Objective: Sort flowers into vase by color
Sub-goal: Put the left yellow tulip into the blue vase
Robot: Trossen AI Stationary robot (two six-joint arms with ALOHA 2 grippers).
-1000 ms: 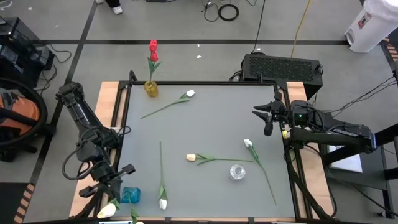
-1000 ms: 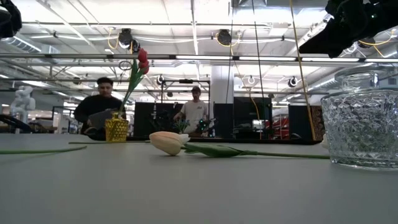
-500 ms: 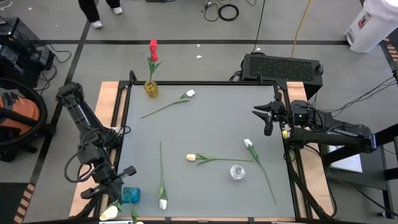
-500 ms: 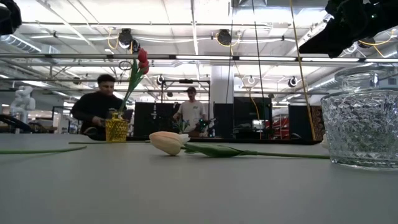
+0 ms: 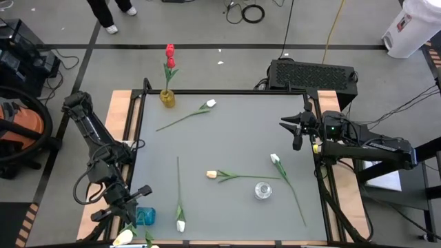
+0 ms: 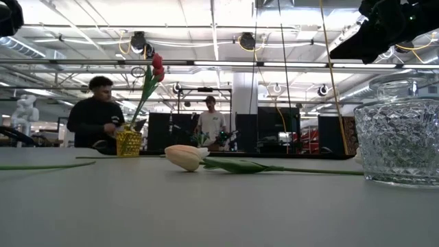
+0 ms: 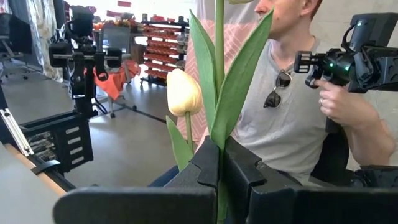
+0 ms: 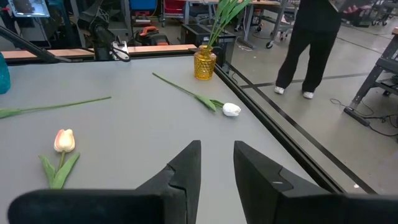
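The left hand [image 5: 127,222] is raised high at the near left corner of the counter [image 5: 227,138], its arm folded back along the counter's left edge. Its fingers are closed tight on the green stem of a cream-yellow tulip [image 7: 185,92]; in the left wrist view the stem rises straight up from between the two dark fingers [image 7: 205,163], with a broad leaf to one side and the pale bud just beside it. From above, that bud [image 5: 122,237] pokes out past the hand over the near edge, and a blue vase [image 5: 145,215] stands just beside the hand.

The right hand [image 5: 295,131] hovers over the counter's right edge, its arm stretched in level from the right, fingers pointing inward. Its fingers [image 8: 186,163] stand partly apart with nothing between them.

Ahead of the right hand, a white tulip [image 5: 209,104] lies near the far side, and beyond it a yellow vase [image 5: 167,98] at the far left corner holds red tulips [image 5: 169,52]. Nearer that hand lies another white tulip [image 5: 275,159], its stem running toward the near edge. A clear glass vase [image 5: 262,190] stands beside that stem. A cream tulip [image 5: 212,175] lies mid-counter, and one more white tulip [image 5: 180,225] lies toward the left hand.

A person [image 7: 292,93] sits behind the left hand's view.
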